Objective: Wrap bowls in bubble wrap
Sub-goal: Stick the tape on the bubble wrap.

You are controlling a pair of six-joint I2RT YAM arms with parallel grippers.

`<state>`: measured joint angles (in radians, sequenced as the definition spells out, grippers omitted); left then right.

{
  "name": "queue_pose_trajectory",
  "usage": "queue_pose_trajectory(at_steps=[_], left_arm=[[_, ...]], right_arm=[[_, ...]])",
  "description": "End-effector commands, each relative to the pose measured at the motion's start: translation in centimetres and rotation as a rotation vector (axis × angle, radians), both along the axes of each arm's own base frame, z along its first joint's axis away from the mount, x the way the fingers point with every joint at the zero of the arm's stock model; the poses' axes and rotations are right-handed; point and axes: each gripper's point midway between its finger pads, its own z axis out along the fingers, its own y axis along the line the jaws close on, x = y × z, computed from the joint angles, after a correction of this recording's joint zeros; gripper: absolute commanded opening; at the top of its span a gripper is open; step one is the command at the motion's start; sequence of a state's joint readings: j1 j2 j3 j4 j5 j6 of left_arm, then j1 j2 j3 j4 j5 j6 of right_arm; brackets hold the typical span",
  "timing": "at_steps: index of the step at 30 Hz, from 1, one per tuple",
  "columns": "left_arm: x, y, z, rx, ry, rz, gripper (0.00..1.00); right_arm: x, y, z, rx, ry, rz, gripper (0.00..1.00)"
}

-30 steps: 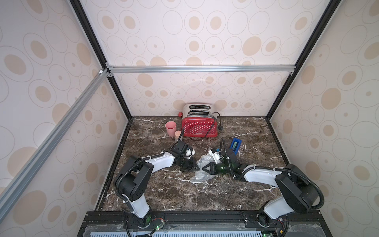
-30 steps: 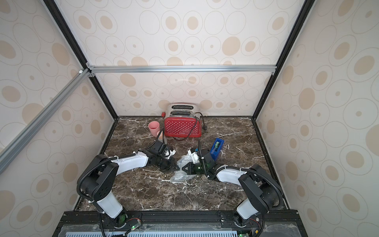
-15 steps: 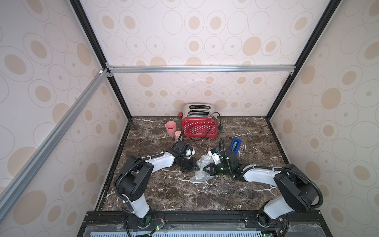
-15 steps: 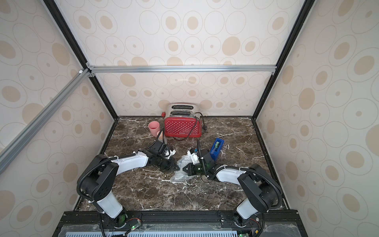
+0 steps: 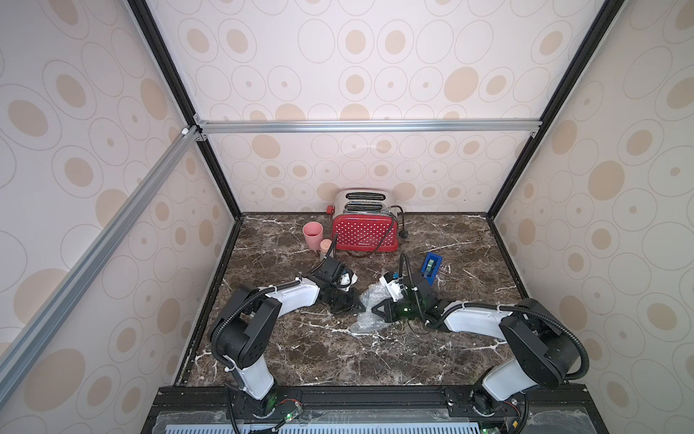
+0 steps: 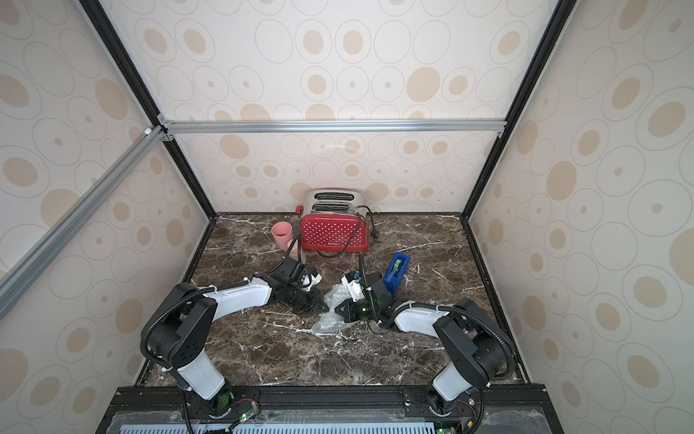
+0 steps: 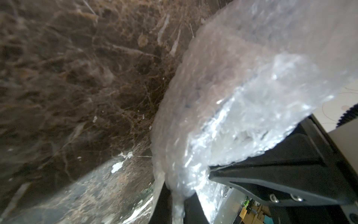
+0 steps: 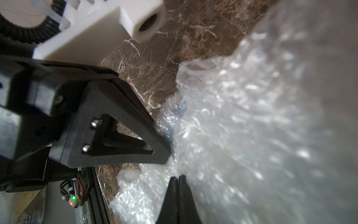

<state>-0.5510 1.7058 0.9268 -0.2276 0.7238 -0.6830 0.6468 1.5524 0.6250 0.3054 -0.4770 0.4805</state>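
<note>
A crumpled bundle of clear bubble wrap [image 5: 370, 324] [image 6: 330, 324] lies mid-table between my two arms in both top views. The bowl is hidden inside it; only faint blue flecks [image 8: 180, 105] show through the film in the right wrist view. My left gripper [image 5: 359, 308] [image 7: 177, 203] reaches in from the left and is shut on a fold of the wrap [image 7: 222, 100]. From the right, my right gripper [image 5: 374, 311] [image 8: 177, 179] has its fingers shut together, tips pushed against the wrap [image 8: 242, 135]. No film shows between them. The two gripper tips almost meet.
A red dotted toaster [image 5: 364, 233] with its cord stands at the back wall. A pink cup [image 5: 313, 235] and a small corked bottle [image 5: 326, 247] stand left of it. A blue tape dispenser [image 5: 431, 268] sits just behind my right wrist. Patterned walls close three sides.
</note>
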Motion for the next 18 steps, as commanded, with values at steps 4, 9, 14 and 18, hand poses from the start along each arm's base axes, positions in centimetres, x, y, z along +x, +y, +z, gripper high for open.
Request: queue_pose_trajectory(at_steps=[4, 9, 14, 18], left_arm=[[0.0, 0.0, 1.2, 0.019, -0.020, -0.018, 0.13], [0.0, 0.9, 1.3, 0.066, -0.033, -0.004, 0.20], [0.0, 2.3, 1.8, 0.145, -0.059, 0.010, 0.25], [0.0, 3.3, 2.8, 0.186, -0.098, 0.031, 0.26]], right_arm=[[0.3, -0.4, -1.4, -0.054, 0.028, -0.009, 0.04], [0.3, -0.4, -1.5, -0.056, 0.031, -0.009, 0.04], [0.3, -0.3, -1.6, -0.060, 0.034, -0.008, 0.04], [0.4, -0.3, -1.6, -0.059, 0.033, -0.008, 0.04]])
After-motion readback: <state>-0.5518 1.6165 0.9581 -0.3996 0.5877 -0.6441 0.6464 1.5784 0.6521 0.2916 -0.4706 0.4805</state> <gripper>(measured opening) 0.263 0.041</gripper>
